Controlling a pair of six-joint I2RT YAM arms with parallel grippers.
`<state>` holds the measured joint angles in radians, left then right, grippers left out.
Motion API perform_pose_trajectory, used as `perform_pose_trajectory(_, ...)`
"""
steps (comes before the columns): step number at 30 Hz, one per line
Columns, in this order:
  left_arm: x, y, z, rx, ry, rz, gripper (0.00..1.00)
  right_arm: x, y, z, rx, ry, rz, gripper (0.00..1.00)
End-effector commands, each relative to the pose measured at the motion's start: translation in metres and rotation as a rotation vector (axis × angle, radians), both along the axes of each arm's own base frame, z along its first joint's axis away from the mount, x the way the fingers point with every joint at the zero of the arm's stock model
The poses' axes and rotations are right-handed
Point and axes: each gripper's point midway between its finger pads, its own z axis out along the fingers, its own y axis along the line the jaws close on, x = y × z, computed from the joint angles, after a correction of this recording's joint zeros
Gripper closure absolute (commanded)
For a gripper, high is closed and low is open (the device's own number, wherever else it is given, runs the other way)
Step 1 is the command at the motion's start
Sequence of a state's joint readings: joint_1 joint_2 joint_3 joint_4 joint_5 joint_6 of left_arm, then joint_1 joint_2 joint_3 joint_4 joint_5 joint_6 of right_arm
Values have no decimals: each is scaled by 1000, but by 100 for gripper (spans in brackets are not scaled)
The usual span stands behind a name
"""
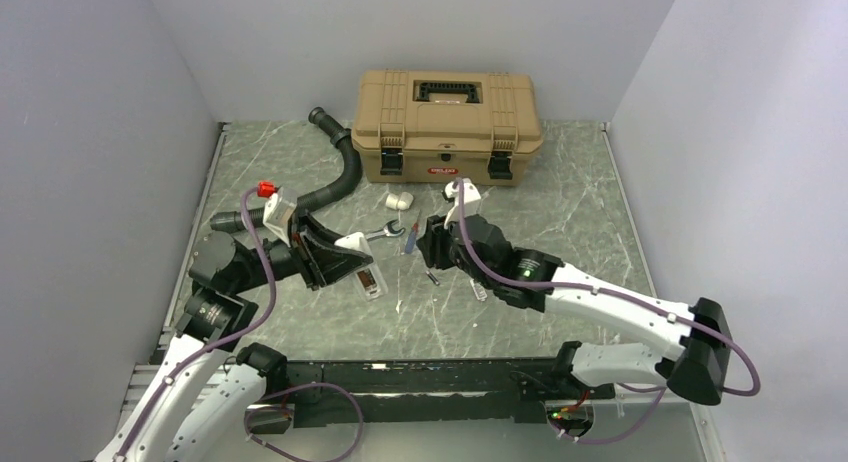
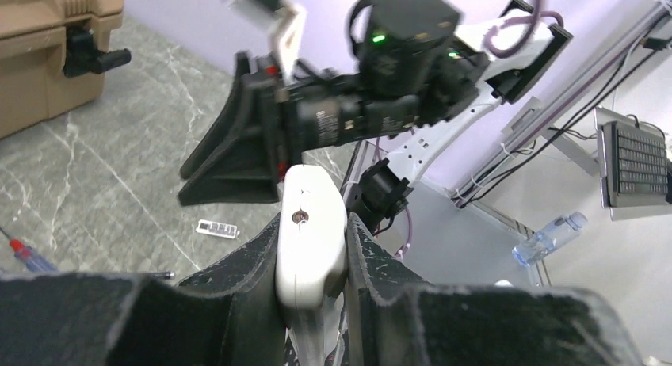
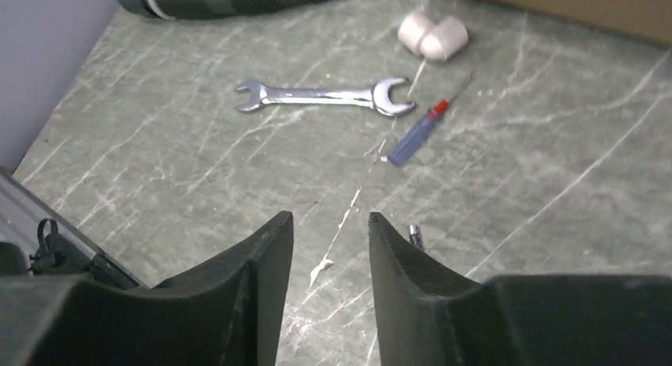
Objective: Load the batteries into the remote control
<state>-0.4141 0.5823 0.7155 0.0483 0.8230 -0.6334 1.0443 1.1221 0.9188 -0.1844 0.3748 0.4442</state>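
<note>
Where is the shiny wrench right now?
In the top view the wrench lies flat mid-table, in front of the tan toolbox, with the screwdriver just to its right.

Pointing to a robotics lab: plain walls (image 1: 100, 132) boxing in the counter (image 1: 600, 202), keyboard (image 2: 638, 164) lying at three o'clock.

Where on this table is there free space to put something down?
Bare: the table right of the toolbox, behind the right arm; also the near strip along the black rail. Crowded: the middle, with wrench, screwdriver and white elbow fitting.
</note>
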Motion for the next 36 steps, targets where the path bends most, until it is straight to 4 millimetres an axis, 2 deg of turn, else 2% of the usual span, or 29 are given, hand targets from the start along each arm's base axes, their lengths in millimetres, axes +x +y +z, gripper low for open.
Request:
perform_pose_trajectory(1, -12, 2, 20, -20, -130, -38, 100, 4, -6, -42, -31, 163, -87, 64)
perform_pose_trajectory(2, -13, 1, 20, -21, -129, -41, 100, 3, -5, -54, -38, 207, -98, 68)
perform_pose_trajectory(5, -14, 1, 19, -27, -125, -48, 100, 1, -3, -78, -39, 297, -112, 71)
perform_pose_trajectory(9, -11, 2, 17, -20, -115, -32, 100, 6, -3, -95, -6, 375, -176, 72)
perform_pose_trajectory(15, -8, 4, 14, -9, -98, -1, 100, 9, 7, -119, 30, 512, -172, 87)
perform_pose_trajectory(17, -7, 5, 13, -4, -89, 12, 100, 6, 8, -135, -7, 550, -169, 92)
perform_pose_trajectory(21, -3, 6, 11, 2, -75, 30, 100, 1, 0, -168, -80, 609, -192, 91)
perform_pose_trajectory(27, 1, 5, 8, 6, -59, 36, 100, -3, 7, -182, -76, 636, -162, 94)
perform_pose_trajectory(36, 4, 4, 7, 12, -43, 45, 100, 0, -8, -211, -201, 644, -190, 95)
